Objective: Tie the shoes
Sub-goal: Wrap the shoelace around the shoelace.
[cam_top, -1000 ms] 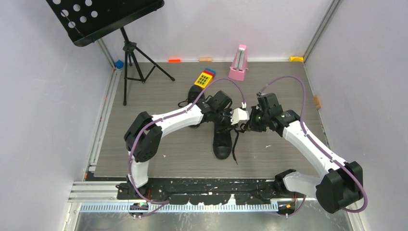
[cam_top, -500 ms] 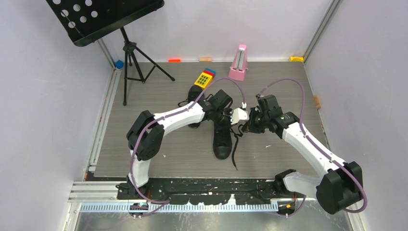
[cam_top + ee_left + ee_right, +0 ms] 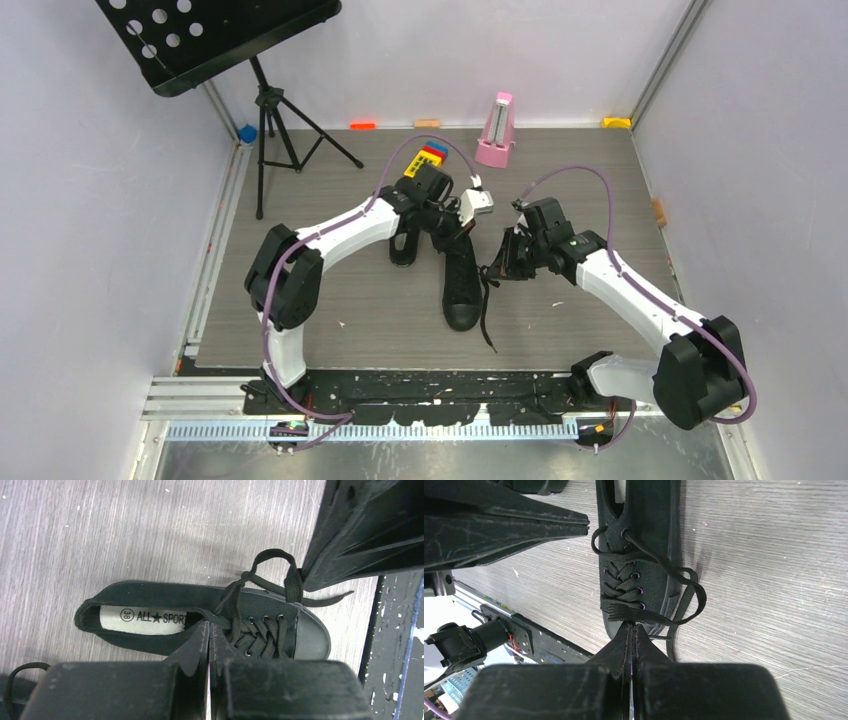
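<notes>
Left fingers point(image 3: 199, 647) shut just beside lace point(image 3: 272, 554); right fingers point(image 3: 623, 647) shut on its loop. Near shoe point(image 3: 462, 290) mid-tabletop point(image 3: 580, 320), toe toward bases: lace crossed loosely, no bow yet. Far shoe point(image 3: 404, 245) behind left arm, apparently pending.

Grey table point(image 3: 300, 320): two black shoes point(image 3: 462, 305) (one lace point(image 3: 487, 322) trailing), pink metronome point(image 3: 496, 130), keypad toy point(image 3: 428, 155), music stand tripod point(image 3: 268, 100)

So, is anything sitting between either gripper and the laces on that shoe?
Nothing visible. The left gripper and right gripper are both shut right at the laces of the near shoe, only the right one apparently pinching a strand. The second shoe lies off to its left, out of the way.
</notes>
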`<state>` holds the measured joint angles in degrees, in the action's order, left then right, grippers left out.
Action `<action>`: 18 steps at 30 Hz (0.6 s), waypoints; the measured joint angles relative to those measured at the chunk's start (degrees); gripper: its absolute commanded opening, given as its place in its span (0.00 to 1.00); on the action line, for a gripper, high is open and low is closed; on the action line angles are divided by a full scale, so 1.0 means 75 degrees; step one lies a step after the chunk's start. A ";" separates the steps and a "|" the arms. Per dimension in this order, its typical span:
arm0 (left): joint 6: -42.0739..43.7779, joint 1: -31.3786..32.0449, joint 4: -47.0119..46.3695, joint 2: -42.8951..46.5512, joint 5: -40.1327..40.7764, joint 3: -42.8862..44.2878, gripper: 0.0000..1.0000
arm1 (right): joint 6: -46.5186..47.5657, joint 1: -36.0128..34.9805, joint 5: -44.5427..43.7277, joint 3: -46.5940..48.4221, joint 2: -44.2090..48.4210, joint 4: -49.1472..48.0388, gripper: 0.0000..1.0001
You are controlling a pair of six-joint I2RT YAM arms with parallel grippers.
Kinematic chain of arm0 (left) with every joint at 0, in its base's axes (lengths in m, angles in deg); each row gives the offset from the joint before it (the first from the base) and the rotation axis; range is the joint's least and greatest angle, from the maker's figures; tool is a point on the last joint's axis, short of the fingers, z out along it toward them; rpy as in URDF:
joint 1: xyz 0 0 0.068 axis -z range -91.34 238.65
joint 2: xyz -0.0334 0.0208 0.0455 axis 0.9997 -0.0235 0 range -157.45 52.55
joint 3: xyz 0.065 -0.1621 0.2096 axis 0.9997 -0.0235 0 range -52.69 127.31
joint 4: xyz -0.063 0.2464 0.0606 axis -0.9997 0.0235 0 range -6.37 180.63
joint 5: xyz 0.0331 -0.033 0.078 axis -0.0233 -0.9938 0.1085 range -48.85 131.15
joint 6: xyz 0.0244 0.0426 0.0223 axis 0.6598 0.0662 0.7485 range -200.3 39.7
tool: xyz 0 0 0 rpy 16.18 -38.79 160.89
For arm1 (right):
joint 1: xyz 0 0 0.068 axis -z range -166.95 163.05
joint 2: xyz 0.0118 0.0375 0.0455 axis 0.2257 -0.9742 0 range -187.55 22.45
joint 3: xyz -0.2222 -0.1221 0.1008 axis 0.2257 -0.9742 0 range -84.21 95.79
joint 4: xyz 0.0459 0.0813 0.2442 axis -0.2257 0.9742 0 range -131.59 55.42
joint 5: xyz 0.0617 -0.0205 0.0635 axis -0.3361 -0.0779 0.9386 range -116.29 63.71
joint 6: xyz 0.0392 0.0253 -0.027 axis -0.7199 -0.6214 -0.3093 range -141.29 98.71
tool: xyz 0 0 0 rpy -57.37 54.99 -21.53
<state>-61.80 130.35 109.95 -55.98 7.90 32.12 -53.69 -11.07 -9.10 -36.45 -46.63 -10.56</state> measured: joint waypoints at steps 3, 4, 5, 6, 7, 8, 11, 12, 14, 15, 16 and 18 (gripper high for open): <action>-0.0015 0.0015 0.0000 0.0026 -0.0108 -0.0026 0.04 | -0.0006 -0.0020 -0.0017 0.0000 -0.0090 -0.0023 0.00; -0.0009 0.0029 0.0009 0.0032 -0.0160 -0.0032 0.14 | -0.0009 -0.0020 -0.0020 0.0000 -0.0090 -0.0052 0.00; 0.0023 0.0038 0.0015 0.0032 -0.0210 -0.0035 0.24 | -0.0009 -0.0020 -0.0017 0.0000 -0.0090 -0.0087 0.00; 0.0125 0.0067 0.0032 0.0038 -0.0291 -0.0035 0.32 | -0.0009 -0.0020 -0.0017 0.0000 -0.0090 -0.0108 0.00; 0.0268 0.0096 0.0041 0.0058 -0.0335 -0.0058 0.38 | -0.0009 -0.0020 -0.0020 0.0000 -0.0090 -0.0117 0.00; 0.0428 0.0146 0.0050 0.0122 -0.0329 -0.0149 0.42 | -0.0009 -0.0020 -0.0026 0.0000 -0.0090 -0.0119 0.00; 0.1055 0.0405 0.0239 0.0370 -0.0143 -0.0440 0.43 | -0.0035 -0.0020 -0.0166 -0.0009 -0.0064 -0.0131 0.00; 0.1207 0.0501 0.0303 0.0405 -0.0085 -0.0466 0.42 | -0.0044 -0.0017 -0.0230 -0.0035 -0.0012 -0.0140 0.00; 0.1521 0.0697 0.0443 0.0411 0.0047 -0.0449 0.40 | -0.0070 0.0017 -0.0367 -0.0125 0.0181 -0.0134 0.00; 0.1667 0.0793 0.0568 0.0399 0.0122 -0.0417 0.40 | -0.0085 0.0038 -0.0437 -0.0163 0.0297 -0.0131 0.00; 0.1804 0.0892 0.0726 0.0379 0.0192 -0.0347 0.40 | -0.0096 0.0061 -0.0498 -0.0195 0.0405 -0.0137 0.00; 0.2002 0.1058 0.0944 0.0262 0.0388 -0.0076 0.40 | -0.0105 0.0137 -0.0694 -0.0286 0.0697 -0.0140 0.00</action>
<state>-46.78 138.28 117.03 -54.02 10.80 31.56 -54.48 -10.05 -14.30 -38.59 -41.41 -11.61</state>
